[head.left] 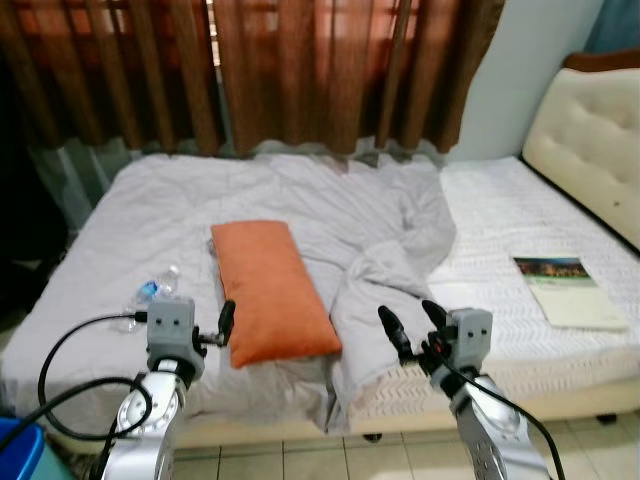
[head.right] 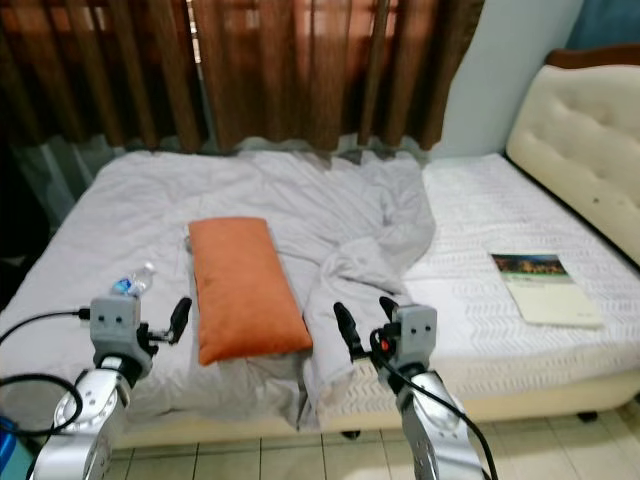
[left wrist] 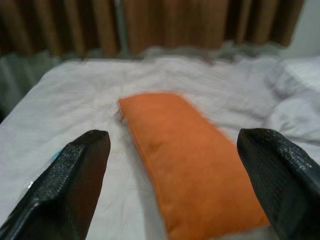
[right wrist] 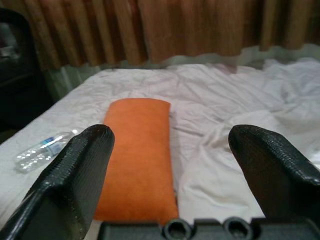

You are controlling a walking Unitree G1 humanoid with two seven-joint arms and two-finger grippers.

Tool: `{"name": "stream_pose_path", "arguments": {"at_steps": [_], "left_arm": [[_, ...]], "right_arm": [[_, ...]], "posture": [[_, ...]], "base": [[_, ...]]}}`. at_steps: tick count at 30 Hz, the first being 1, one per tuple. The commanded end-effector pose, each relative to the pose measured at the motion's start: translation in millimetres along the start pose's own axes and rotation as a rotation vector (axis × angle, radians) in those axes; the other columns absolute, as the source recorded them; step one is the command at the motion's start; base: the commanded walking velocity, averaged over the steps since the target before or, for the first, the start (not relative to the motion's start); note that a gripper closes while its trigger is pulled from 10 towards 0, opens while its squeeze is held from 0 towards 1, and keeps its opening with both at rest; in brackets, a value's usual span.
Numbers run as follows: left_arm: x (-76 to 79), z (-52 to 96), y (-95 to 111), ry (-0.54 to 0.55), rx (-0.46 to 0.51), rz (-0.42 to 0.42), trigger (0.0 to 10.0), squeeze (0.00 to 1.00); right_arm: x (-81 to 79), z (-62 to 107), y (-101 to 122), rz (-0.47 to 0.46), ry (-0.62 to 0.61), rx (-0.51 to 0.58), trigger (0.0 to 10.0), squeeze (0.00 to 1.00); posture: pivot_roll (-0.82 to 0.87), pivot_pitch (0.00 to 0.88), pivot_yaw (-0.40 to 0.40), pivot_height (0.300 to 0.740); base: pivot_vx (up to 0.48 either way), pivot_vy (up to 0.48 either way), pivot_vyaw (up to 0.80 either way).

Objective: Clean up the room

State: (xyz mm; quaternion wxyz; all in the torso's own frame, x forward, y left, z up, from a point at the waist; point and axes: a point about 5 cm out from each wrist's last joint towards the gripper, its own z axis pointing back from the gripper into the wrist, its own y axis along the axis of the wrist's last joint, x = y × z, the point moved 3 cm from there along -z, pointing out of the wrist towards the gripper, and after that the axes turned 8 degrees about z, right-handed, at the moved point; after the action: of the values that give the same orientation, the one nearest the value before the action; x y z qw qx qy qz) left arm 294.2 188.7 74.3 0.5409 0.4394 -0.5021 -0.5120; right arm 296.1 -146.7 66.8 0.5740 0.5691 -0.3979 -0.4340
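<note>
An orange pillow lies lengthwise on the grey-sheeted bed, near its front edge. A clear plastic water bottle with a blue label lies to the pillow's left. A crumpled grey blanket trails from the bed's middle over the front edge. A book with a dark picture on its cover rests on the white mattress at the right. My left gripper is open, held before the bed between bottle and pillow. My right gripper is open too, hovering before the hanging blanket. Neither touches anything.
Brown curtains hang behind the bed. A cream padded headboard closes the right end. A blue bin stands on the floor at the lower left. Pale tiles run along the bed's front edge.
</note>
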Motion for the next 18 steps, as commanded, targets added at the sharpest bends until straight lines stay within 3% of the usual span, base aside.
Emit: {"name": "stream_pose_path", "arguments": {"at_steps": [1, 18], "left_arm": [[3.3, -3.6, 0.5, -0.013, -0.009, -0.021, 10.0, 0.00], [2.5, -1.1, -2.9, 0.027, -0.022, -0.014, 10.0, 0.00]], "right_arm": [[-1.0, -1.6, -2.6, 0.001, 0.010, -0.013, 10.0, 0.00], [-8.3, -6.9, -8.5, 0.001, 0.068, -0.047, 10.0, 0.00]], "posture": [[0.04, 0.000, -0.020, 0.740], [0.05, 0.000, -0.024, 0.740]], "base": [[0.472, 0.000, 0.00], [0.472, 0.000, 0.00]]}}
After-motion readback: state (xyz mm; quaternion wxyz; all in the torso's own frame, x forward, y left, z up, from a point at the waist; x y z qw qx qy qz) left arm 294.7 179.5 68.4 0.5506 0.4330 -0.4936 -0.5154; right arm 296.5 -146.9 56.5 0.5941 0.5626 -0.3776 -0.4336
